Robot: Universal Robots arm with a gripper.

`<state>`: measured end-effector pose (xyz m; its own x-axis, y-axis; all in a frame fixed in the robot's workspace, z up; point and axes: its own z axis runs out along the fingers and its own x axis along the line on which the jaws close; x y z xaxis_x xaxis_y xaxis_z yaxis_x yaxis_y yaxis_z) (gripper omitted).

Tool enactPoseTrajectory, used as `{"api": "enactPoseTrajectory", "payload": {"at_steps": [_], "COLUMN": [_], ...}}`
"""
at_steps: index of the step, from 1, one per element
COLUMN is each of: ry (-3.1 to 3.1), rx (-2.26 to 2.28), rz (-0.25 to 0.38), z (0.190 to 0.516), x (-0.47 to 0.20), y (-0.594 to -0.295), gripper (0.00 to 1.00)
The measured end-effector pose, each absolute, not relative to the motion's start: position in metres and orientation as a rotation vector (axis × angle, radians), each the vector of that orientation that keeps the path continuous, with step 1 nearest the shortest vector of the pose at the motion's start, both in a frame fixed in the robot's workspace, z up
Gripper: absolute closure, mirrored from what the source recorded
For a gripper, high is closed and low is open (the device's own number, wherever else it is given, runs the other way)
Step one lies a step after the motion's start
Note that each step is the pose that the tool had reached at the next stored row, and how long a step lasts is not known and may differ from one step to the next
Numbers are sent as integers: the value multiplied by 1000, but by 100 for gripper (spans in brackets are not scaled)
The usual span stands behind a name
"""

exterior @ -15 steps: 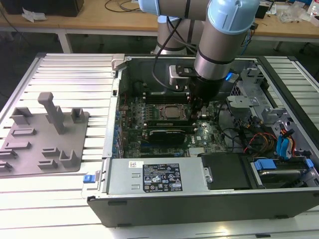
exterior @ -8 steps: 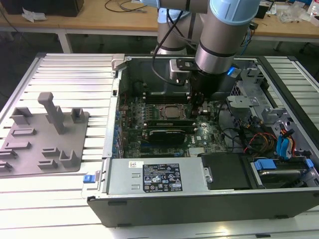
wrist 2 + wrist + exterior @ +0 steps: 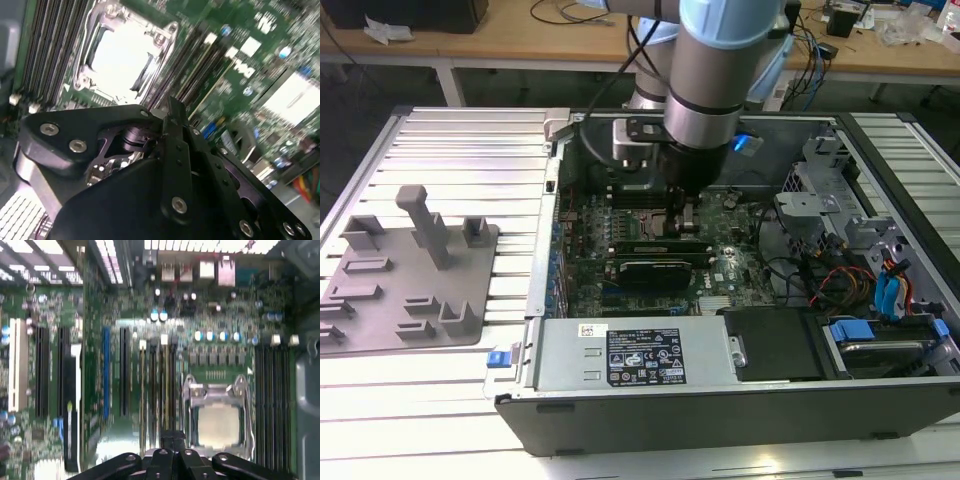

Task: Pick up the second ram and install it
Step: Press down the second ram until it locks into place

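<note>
Tool (image 3: 688,225) hangs low inside the open computer case (image 3: 720,410), over the green motherboard (image 3: 720,262); it is clenched shut, holding nothing. In the first wrist view its black tip (image 3: 173,439) sits above the long dark memory slots (image 3: 157,390), just beside the shiny square processor socket (image 3: 217,422). The second ram cannot be picked out for certain among those slots. A black card (image 3: 655,270) lies near the slots, with the boxy metal power supply (image 3: 630,355) nearer. On the exterior view's left, a grey plastic fixture plate (image 3: 405,285) with upright posts rests on the ribbed metal desk (image 3: 450,140).
</note>
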<state>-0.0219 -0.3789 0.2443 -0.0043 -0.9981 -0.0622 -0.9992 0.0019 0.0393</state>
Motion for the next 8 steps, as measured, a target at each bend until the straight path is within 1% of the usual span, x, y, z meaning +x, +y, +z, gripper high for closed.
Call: {"api": "enactPoseTrajectory", "payload": {"at_steps": [8], "ry": [2212], "rx": [-2205], "rz": [112], "z": [244], "x": [-51], "y": [-379], "gripper": [92]}}
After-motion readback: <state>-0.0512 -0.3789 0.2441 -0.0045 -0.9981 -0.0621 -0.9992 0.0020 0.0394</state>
